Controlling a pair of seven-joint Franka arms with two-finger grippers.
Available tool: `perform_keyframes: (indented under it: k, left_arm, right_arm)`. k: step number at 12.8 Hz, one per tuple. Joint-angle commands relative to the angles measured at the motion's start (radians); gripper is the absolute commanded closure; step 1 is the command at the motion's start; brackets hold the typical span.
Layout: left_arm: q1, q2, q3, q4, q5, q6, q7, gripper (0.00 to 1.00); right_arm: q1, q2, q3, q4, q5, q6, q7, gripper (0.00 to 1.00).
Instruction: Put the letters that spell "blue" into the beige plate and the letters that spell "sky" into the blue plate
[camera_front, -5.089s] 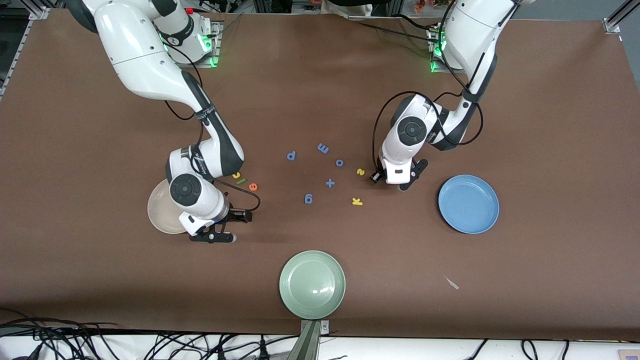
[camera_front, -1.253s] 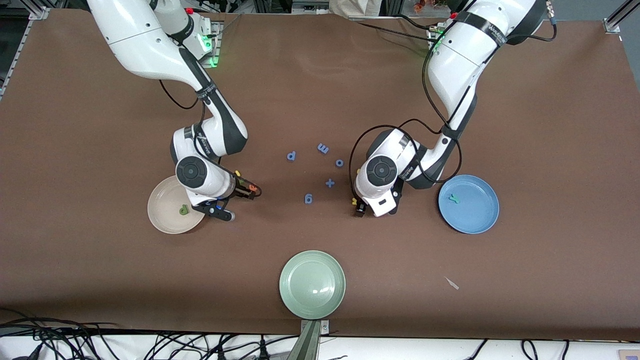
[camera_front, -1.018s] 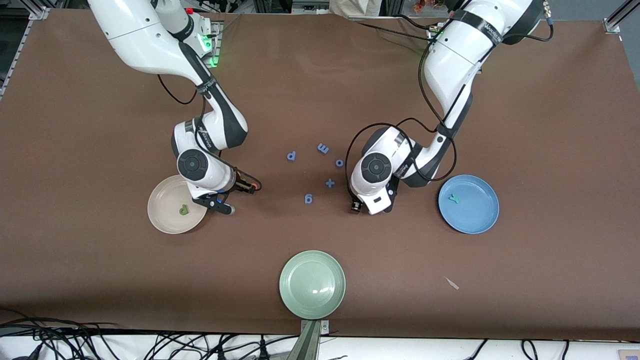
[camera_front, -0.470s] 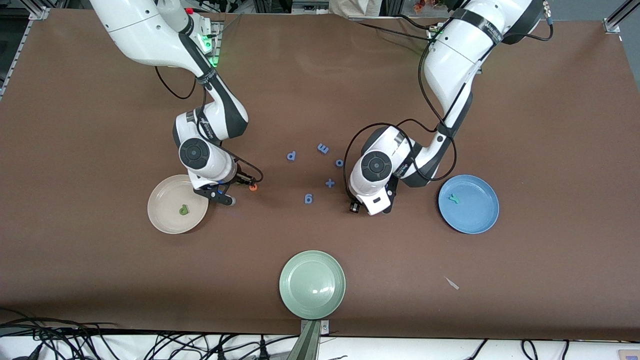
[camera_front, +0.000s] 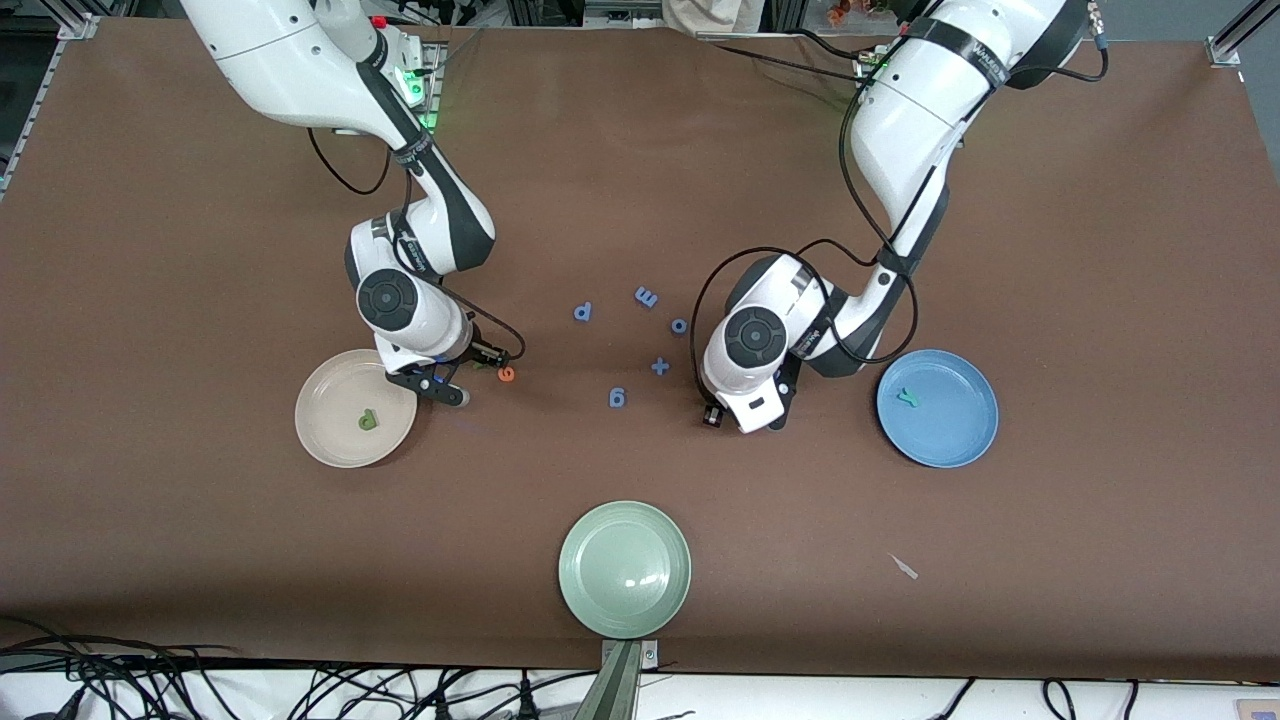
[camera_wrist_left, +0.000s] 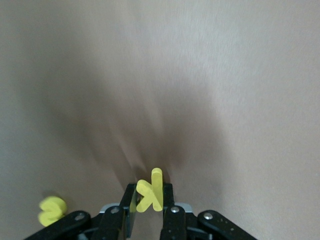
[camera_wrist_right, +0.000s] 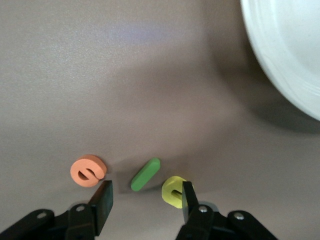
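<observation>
- We saw the beige plate (camera_front: 330, 440) toward the right arm's end of the table with the dark green b (camera_front: 368, 421) lying flat in it; in the right wrist view only a curved slice of the plate's rim (camera_wrist_right: 280, 60) showed, the rest cut off by the frame edge.
- We found the right gripper (camera_wrist_right: 145, 197) low over the table just beside that plate, its fingers spread apart and clasping nothing; in the front view the wrist hid most of what lay under it.
- Between those spread fingers lay the thin green bar l (camera_wrist_right: 145, 174), flat on the table, its long axis slanting diagonally across the gap; the yellow u (camera_wrist_right: 173, 190) lay touching or nearly touching one finger, partly covered by it.
- The orange e (camera_wrist_right: 88, 170) lay flat just outside the other finger, and in the front view it (camera_front: 508, 374) peeked out beside the wrist.
- Mid-table we counted five all-blue pieces (camera_front: 660, 367), well apart from both plates.
- The left gripper (camera_wrist_left: 148, 204) was down at the table between the blue pieces and the blue plate, clenched on the yellow k (camera_wrist_left: 150, 191), which was held flat with its straight stem pointing away from the gripper; the front view hid it under the wrist.
- The yellow s (camera_wrist_left: 52, 210) lay flat near that gripper, partly cut off by its body.
- The blue plate (camera_front: 950, 430) sat toward the left arm's end, holding the teal y (camera_front: 907, 397), too small for us to tell which way it pointed.
</observation>
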Motion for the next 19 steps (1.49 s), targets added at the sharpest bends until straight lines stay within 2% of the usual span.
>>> perform_keyframes:
  k: [1,2,6,12,13,14,15,17,19]
  left_arm:
    - [0.046,-0.055,0.000,0.003,0.030,-0.135,0.157,0.97]
    - [0.064,-0.073,0.001,0.001,0.031,-0.184,0.225,0.97]
    - [0.158,-0.136,-0.002,-0.014,0.108,-0.330,0.475,0.97]
    - [0.392,-0.188,-0.013,-0.114,0.108,-0.351,0.960,0.92]
    - [0.427,-0.190,-0.013,-0.126,0.107,-0.351,1.064,0.82]
    - [0.458,-0.190,-0.014,-0.128,0.098,-0.351,1.156,0.36]
    - [0.484,-0.190,-0.014,-0.128,0.094,-0.353,1.211,0.00]
    - [0.489,-0.199,-0.034,-0.126,0.091,-0.356,1.253,0.00]
    - [0.488,-0.214,-0.104,-0.125,0.091,-0.382,1.253,0.00]
  right_arm:
    - [-0.001,-0.033,0.004,-0.040,-0.019,0.026,0.006,0.53]
    - [-0.001,-0.030,0.004,-0.041,-0.019,0.034,0.006,0.57]
    - [-0.001,-0.022,0.004,-0.041,-0.019,0.054,0.005,0.57]
    - [-0.001,-0.016,0.004,-0.072,-0.021,0.101,0.005,0.58]
    - [-0.001,-0.016,0.004,-0.082,-0.021,0.118,0.005,0.59]
    - [-0.001,-0.016,0.004,-0.087,-0.021,0.126,0.005,0.64]
    - [-0.001,-0.016,0.004,-0.089,-0.021,0.126,0.005,0.67]
    - [-0.001,-0.016,0.004,-0.089,-0.021,0.127,0.005,0.68]
    - [-0.001,-0.016,0.004,-0.087,-0.021,0.127,0.005,0.68]
